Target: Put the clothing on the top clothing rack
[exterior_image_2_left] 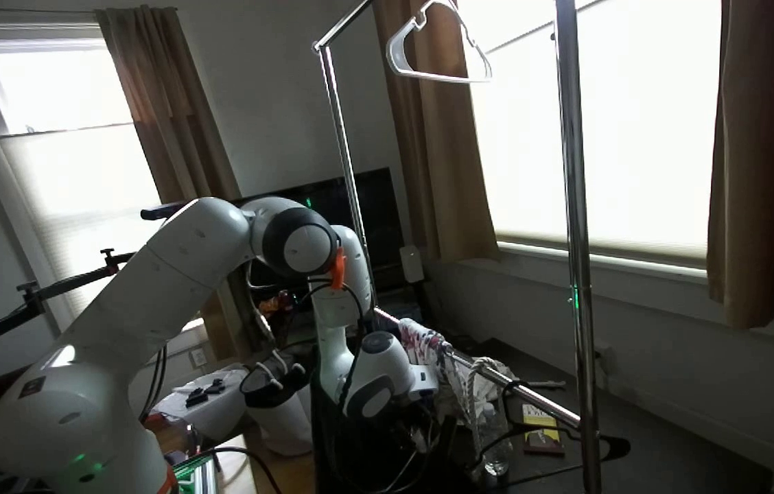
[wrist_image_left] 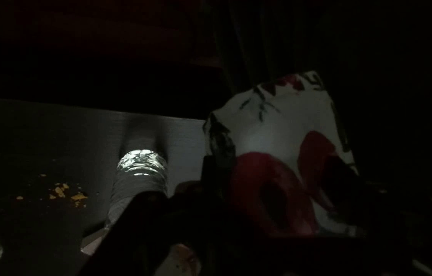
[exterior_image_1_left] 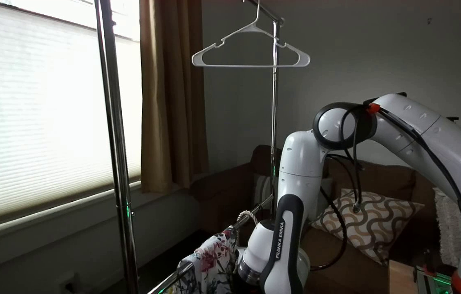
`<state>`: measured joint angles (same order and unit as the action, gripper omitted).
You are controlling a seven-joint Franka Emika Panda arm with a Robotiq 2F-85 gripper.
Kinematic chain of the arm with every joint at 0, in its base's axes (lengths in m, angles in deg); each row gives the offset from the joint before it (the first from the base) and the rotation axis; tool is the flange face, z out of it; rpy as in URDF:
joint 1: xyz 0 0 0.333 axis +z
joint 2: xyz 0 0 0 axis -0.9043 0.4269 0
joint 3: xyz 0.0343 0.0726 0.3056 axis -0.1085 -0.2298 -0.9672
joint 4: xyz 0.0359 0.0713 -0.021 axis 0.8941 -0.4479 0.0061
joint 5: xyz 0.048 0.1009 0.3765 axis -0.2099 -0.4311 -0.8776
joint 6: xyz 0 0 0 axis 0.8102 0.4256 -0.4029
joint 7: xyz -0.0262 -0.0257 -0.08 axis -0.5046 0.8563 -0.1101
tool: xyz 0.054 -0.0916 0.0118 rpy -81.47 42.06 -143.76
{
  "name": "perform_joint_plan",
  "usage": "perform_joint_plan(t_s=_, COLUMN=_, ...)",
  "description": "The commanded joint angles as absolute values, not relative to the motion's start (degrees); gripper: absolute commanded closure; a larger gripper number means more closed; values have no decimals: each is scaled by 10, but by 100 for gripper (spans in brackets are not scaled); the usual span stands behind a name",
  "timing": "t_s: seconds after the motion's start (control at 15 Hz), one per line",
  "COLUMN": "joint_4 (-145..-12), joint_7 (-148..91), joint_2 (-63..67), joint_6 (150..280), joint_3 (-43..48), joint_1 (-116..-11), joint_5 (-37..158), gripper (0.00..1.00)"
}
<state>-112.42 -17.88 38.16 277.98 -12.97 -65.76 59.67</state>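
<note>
At left in an exterior view stands a tall upright (exterior_image_1_left: 115,122). Next comes the clothing (exterior_image_1_left: 214,259), draped over the low rail (exterior_image_1_left: 173,279), its length running down and out of frame. Well above it a white hanger (exterior_image_1_left: 251,28) hangs under the top clothing rack (exterior_image_1_left: 269,13), open room between. The robot arm (exterior_image_1_left: 300,163) crowds the clothing's right edge. Only the wrist view shows orange flecks (wrist_image_left: 79,197) at left; right of them the end effector (wrist_image_left: 273,199) is too dark to tell how open it is or whether it grips cloth.
</note>
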Motion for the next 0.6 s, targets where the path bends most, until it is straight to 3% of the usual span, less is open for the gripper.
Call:
perform_joint_plan(t_s=0.0, joint_4=-1097, joint_7=-196, joint_2=406, joint_6=2767, joint_3=-122, joint_1=-652, joint_5=614, gripper=58)
perform_joint_plan(t_s=0.33, joint_4=-1099, joint_7=-197, joint_2=414, joint_6=2769, joint_3=-124, joint_1=-661, joint_5=615, gripper=96)
perform_joint_plan(t_s=0.53, joint_4=-1122, joint_7=-190, joint_2=401, joint_6=2767, joint_3=-124, joint_1=-661, joint_5=622, gripper=100)
